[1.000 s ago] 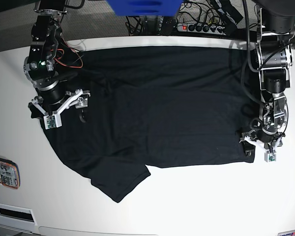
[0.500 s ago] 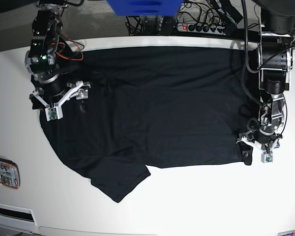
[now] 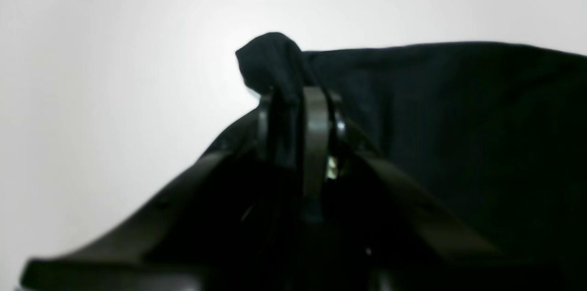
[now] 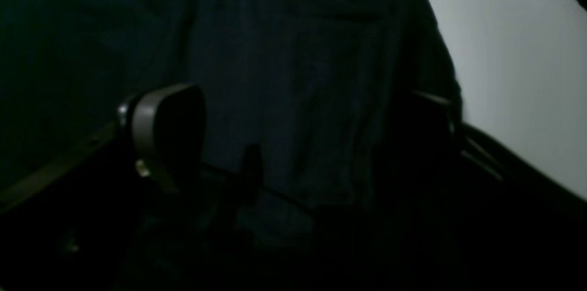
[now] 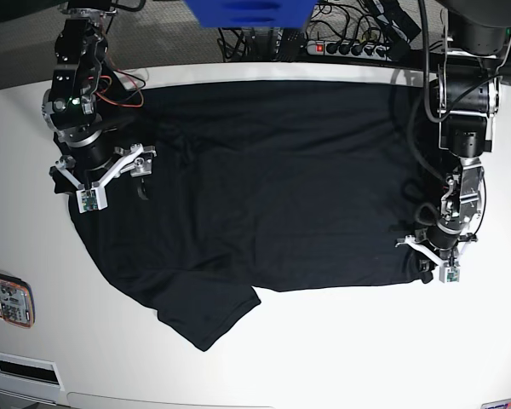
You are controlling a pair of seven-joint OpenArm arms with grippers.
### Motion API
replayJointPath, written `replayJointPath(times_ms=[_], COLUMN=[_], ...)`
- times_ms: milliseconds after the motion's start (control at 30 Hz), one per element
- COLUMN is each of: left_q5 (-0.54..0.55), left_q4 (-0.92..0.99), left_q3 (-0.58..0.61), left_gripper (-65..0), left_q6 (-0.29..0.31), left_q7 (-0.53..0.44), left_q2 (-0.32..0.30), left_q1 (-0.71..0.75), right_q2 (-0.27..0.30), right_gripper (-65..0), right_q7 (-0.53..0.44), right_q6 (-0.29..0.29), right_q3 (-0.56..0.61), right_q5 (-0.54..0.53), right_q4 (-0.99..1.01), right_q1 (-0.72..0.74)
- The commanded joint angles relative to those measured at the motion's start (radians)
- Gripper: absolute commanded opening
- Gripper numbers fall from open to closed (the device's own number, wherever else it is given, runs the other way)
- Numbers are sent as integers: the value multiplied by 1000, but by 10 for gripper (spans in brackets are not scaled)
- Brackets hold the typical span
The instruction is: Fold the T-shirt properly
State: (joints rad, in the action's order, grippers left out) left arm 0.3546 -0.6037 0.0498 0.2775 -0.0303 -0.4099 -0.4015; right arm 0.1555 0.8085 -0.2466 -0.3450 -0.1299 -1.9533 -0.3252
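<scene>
- The plain black short-sleeved T-shirt (image 5: pixel 289 204) lies spread on the white desk (image 5: pixel 366 358); everything else here is placed from it.
- One flap of the T-shirt juts out at its near edge; which part of the garment it is, I cannot tell.
- At its near corner on the left arm's side, the black-and-grey left tool (image 5: pixel 434 260) has its fingers closed on a bunched fold of the T-shirt; the fingertips are blurred in the left wrist view.
- Beside the opposite side of the T-shirt, a patterned flat item (image 5: pixel 7 298) is cut off by the frame.
- Over that side, the black-and-grey right tool (image 5: pixel 106 179) stands open, its fingers dark against the cloth and hiding part of it.
- Beyond the T-shirt's far edge, black cables (image 5: pixel 341 30) tangle, and a blue object (image 5: pixel 251 12) is cut off above.
</scene>
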Motion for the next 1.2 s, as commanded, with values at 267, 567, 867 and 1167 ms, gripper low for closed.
replayJointPath(times_ms=[267,567,867,1167], left_q5=[-13,-9,-16,-13], left_q4=[-20,-22,-18,-42], left_q3=[8,8,8,2], left_gripper=[-280,-404,-650,-650], left_q6=[19,19,19,16], left_q7=[50,50,50,37], left_q2=[-5,-1,-1,-7], left_q1=[-7,-7,-7,23], right_q2=[11,11,11,46], right_gripper=[-54,-54,-54,-54], right_q7=[-22,-19,-21,102], right_q6=[2,2,2,-1], right_q3=[-6,-6,-1,2], right_q5=[-9,-9,-9,-9], right_q4=[-19,-19,-19,-13], right_q1=[5,5,10,166])
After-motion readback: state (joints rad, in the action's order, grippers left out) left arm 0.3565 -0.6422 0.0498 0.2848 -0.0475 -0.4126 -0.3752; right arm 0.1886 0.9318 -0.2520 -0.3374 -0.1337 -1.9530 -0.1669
